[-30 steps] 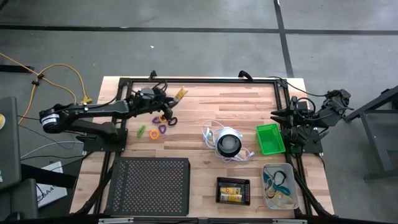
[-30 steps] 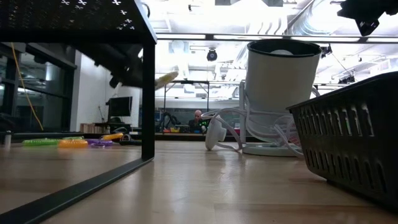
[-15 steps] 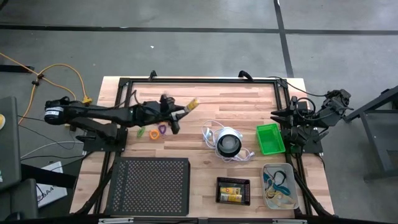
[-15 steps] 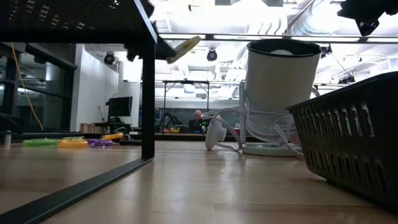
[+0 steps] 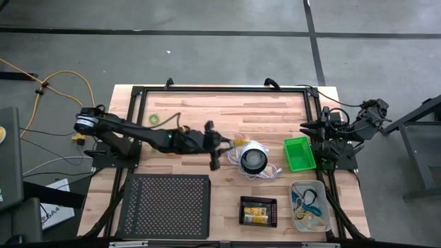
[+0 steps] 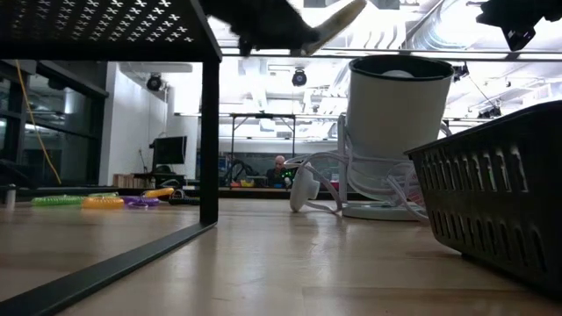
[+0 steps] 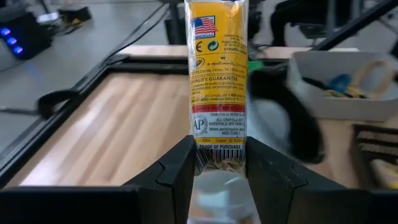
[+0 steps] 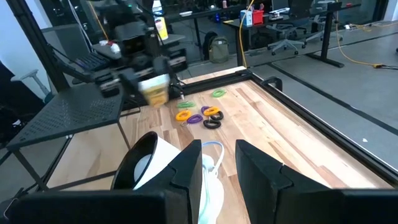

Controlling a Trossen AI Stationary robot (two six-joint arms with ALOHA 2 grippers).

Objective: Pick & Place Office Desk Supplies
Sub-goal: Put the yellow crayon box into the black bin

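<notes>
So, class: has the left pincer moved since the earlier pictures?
Yes. Holding the yellow pack, the left pincer has travelled rightward across the table, away from the coloured loops, and now sits beside the round white-and-black object.

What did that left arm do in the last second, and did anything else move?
The left gripper carried the yellow pack from the far left part of the table toward its middle, and now holds it up near the round white-and-black object. The pack stayed clamped between its fingers the whole way. The right gripper, the loops and the green tray stayed as they were.
</notes>
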